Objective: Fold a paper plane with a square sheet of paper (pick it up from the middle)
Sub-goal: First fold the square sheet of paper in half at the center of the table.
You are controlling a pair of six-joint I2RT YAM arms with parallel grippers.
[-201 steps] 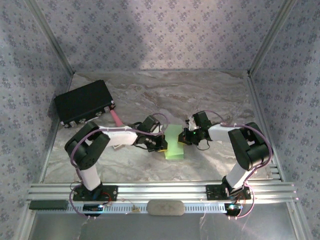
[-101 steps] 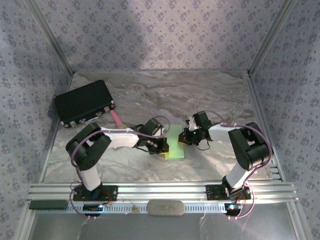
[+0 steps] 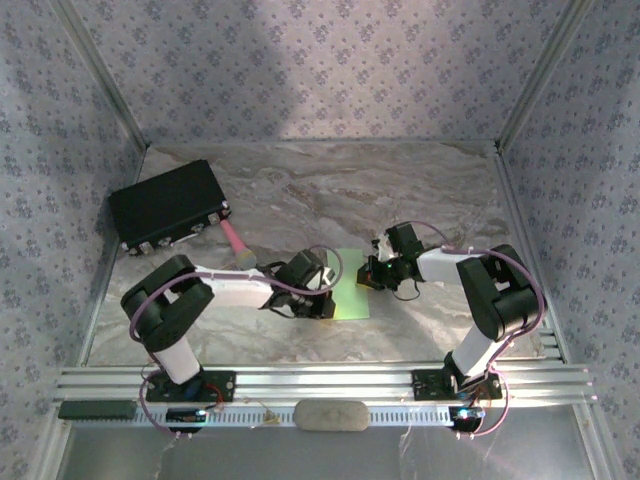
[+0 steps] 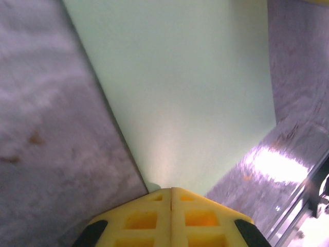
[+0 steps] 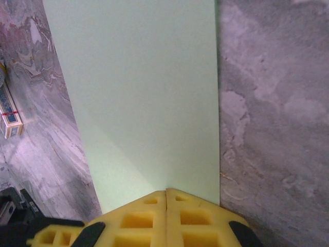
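The square sheet of paper (image 3: 351, 290) lies flat on the marble table as a pale-green folded rectangle between my two grippers. My left gripper (image 3: 325, 303) rests at its left near edge, and my right gripper (image 3: 366, 274) at its right edge. In the left wrist view the yellow fingertips (image 4: 154, 198) are pressed together, with the left gripper (image 4: 171, 189) tip on the near corner of the paper (image 4: 190, 92). The right wrist view has the right gripper (image 5: 166, 191) shut too, tip over the near edge of the paper (image 5: 149, 98). No paper shows between either pair of jaws.
A big black box (image 3: 165, 205) stands at the back left, with a pink cylinder (image 3: 233, 238) beside it. A small card box (image 5: 10, 110) lies left of the paper. The metal rail (image 3: 320, 380) runs along the near edge. Patterned walls close in three sides.
The left arm has stretched out and lowered, sliding its gripper toward the paper's near left edge. The paper, raised and bright before, now lies flat. The right arm has not moved.
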